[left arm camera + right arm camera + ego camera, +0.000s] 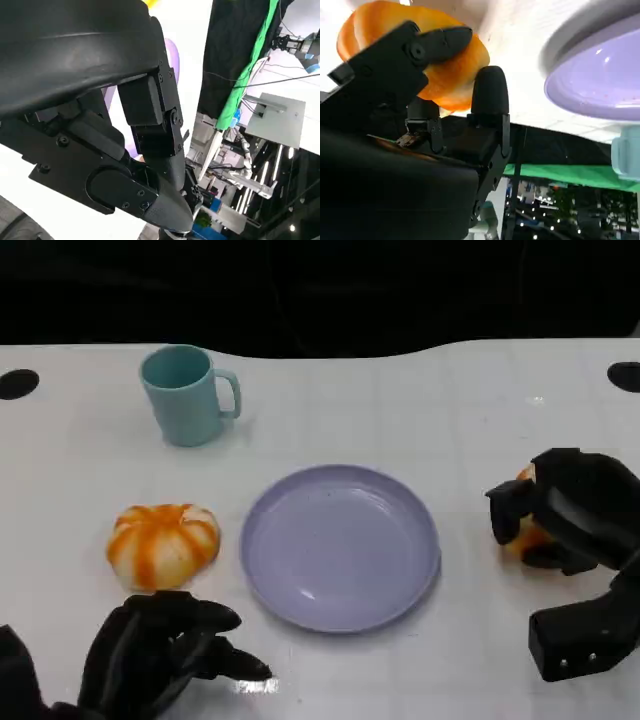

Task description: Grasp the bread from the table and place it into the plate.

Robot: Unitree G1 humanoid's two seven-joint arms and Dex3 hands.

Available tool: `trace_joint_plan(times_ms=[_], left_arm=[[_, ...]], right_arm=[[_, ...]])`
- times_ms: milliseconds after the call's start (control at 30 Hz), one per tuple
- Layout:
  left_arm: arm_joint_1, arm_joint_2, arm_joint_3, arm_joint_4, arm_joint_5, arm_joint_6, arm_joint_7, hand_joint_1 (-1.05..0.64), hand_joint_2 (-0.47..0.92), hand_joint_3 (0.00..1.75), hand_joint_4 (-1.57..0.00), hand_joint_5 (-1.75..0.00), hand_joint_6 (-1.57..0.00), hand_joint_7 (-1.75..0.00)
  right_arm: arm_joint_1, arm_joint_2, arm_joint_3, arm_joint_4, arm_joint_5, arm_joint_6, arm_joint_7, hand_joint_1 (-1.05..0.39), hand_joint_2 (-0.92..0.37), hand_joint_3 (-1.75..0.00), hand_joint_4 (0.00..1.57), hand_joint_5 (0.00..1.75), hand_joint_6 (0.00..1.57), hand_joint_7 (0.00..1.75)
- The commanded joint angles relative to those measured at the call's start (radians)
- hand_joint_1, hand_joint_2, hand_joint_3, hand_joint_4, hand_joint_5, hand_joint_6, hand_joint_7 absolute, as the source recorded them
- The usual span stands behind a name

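Observation:
An orange bread roll (526,537) lies on the white table right of the lilac plate (340,545). My right hand (575,515) grips it, fingers wrapped over its top and sides so most of it is hidden. In the right wrist view the bread (452,80) sits between the black fingers (490,95), with the plate (600,85) just beyond. I cannot tell whether the bread is off the table. My left hand (160,650) hovers at the near left edge, fingers apart and holding nothing.
A round orange-and-white striped bun (162,543) lies left of the plate, just beyond my left hand. A teal mug (185,395) stands at the back left. The table's far edge meets a dark background. In the left wrist view a plate sliver (172,55) shows.

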Motion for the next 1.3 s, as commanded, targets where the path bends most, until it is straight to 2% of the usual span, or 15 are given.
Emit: trace_joint_plan(times_ms=[33, 167, 233, 433, 600, 767, 933, 1033, 1167, 1300], left_arm=[[0.0, 0.01, 0.006, 0.002, 0.003, -0.008, 0.005, -1.0, 0.79, 0.0, -1.57, -0.23, -1.57, 0.0], [0.002, 0.009, 0.004, 0.0, 0.004, -0.01, 0.005, -0.99, 0.79, 0.0, -1.57, -0.23, -1.56, 0.0], [0.002, 0.009, 0.003, -0.001, 0.006, -0.011, 0.007, -0.98, 0.79, 0.0, -1.57, -0.23, -1.56, 0.0], [0.004, 0.012, 0.001, -0.008, 0.006, -0.001, 0.013, -0.98, 0.8, 0.0, -1.57, -0.23, -1.57, 0.0], [0.0, 0.011, 0.005, 0.003, 0.0, -0.008, 0.005, -0.97, 0.79, 0.0, -1.57, -0.22, -1.56, 0.0], [0.0, 0.011, 0.003, 0.006, 0.008, -0.018, 0.007, -0.98, 0.8, 0.0, -1.57, -0.23, -1.56, 0.0], [0.0, 0.008, 0.003, 0.004, 0.005, -0.017, 0.007, -0.98, 0.8, 0.0, -1.57, -0.23, -1.56, 0.0], [0.001, 0.007, 0.002, 0.005, 0.007, -0.021, 0.007, -0.97, 0.8, 0.0, -1.57, -0.23, -1.56, 0.0], [0.003, 0.007, 0.001, 0.002, 0.006, -0.02, 0.007, -0.97, 0.8, 0.0, -1.57, -0.23, -1.56, 0.0], [0.005, 0.006, -0.002, -0.001, 0.008, -0.024, 0.006, -0.97, 0.8, 0.0, -1.57, -0.23, -1.55, 0.0]], right_arm=[[-0.012, 0.006, -0.02, 0.011, 0.046, -0.043, -0.057, 0.06, -0.26, -1.07, 0.98, 1.75, 0.84, 1.61], [-0.004, 0.013, -0.053, 0.003, 0.098, -0.099, -0.104, 0.1, -0.15, -1.27, 1.01, 1.75, 0.92, 1.54], [0.003, 0.018, -0.072, -0.01, 0.132, -0.134, -0.103, 0.12, -0.13, -1.34, 1.03, 1.75, 0.92, 1.56], [0.045, 0.026, -0.109, -0.14, 0.189, -0.164, -0.042, 0.13, -0.1, -1.49, 1.06, 1.75, 0.91, 1.58], [0.076, 0.058, -0.121, -0.243, 0.226, -0.182, 0.023, 0.15, -0.06, -1.58, 1.07, 1.75, 0.92, 1.61], [0.073, 0.097, -0.126, -0.291, 0.244, -0.193, 0.085, 0.08, -0.06, -1.61, 1.08, 1.75, 0.89, 1.67], [0.055, 0.148, -0.122, -0.291, 0.244, -0.208, 0.121, -0.02, -0.14, -1.53, 1.09, 1.75, 0.86, 1.71], [0.046, 0.174, -0.115, -0.292, 0.229, -0.196, 0.139, -0.06, -0.13, -1.51, 1.08, 1.75, 0.87, 1.7], [0.033, 0.217, -0.103, -0.272, 0.217, -0.185, 0.158, -0.04, -0.09, -1.47, 1.06, 1.75, 0.83, 1.74], [0.015, 0.257, -0.09, -0.215, 0.221, -0.185, 0.174, -0.05, -0.16, -1.43, 1.05, 1.75, 0.81, 1.75]])
